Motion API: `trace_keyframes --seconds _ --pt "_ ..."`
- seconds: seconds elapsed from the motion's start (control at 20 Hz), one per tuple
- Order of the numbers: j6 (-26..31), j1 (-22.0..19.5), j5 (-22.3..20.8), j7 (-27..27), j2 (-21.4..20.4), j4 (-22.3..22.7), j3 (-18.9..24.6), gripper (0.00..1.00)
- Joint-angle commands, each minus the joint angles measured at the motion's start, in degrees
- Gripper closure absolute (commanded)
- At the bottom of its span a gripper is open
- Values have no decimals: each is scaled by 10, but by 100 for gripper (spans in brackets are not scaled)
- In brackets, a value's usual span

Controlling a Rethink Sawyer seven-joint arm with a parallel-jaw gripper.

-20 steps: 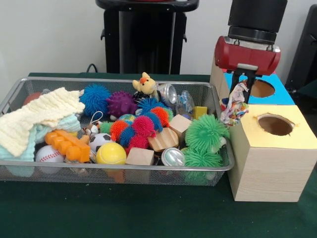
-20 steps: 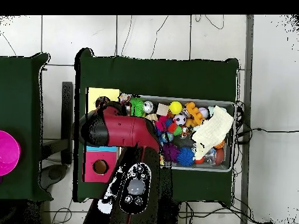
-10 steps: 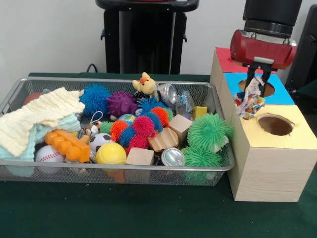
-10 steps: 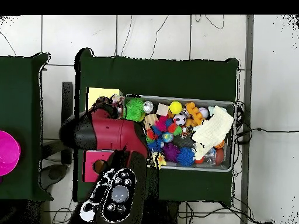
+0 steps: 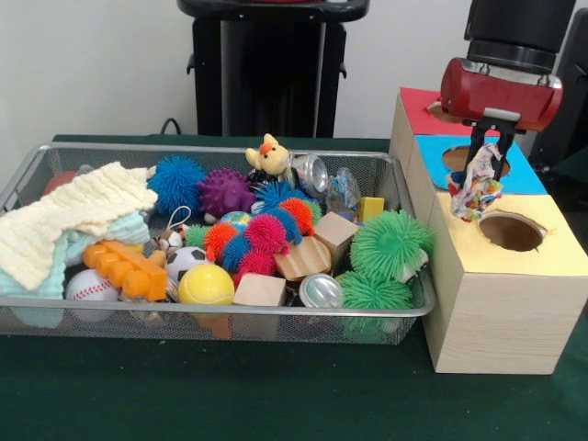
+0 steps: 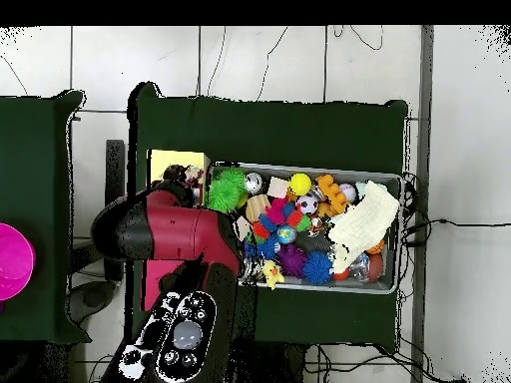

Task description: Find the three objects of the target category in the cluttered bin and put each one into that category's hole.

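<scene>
So we've got the arm coming straight down from the top at about 1 o'clock, gripper (image 5: 485, 154) hanging over the wooden box (image 5: 501, 294), jaws clamped on a multicolored rag toy (image 5: 475, 191). The toy dangles right over the seam between the blue section (image 5: 528, 175) and the yellow section (image 5: 542, 262), just at 10 o'clock of the yellow hole (image 5: 511, 231). Compared to a second ago, we see it has slid over from the mesh bin (image 5: 211, 317) edge toward 3 o'clock.
</scene>
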Motion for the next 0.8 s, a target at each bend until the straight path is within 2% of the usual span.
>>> trace_keyframes --seconds 0.05,0.5,0.8 --pt "-15 0 43 174 39 22 19 100" --pt "-95 20 82 194 91 25 23 100" --pt "-94 41 109 193 100 21 8 100"
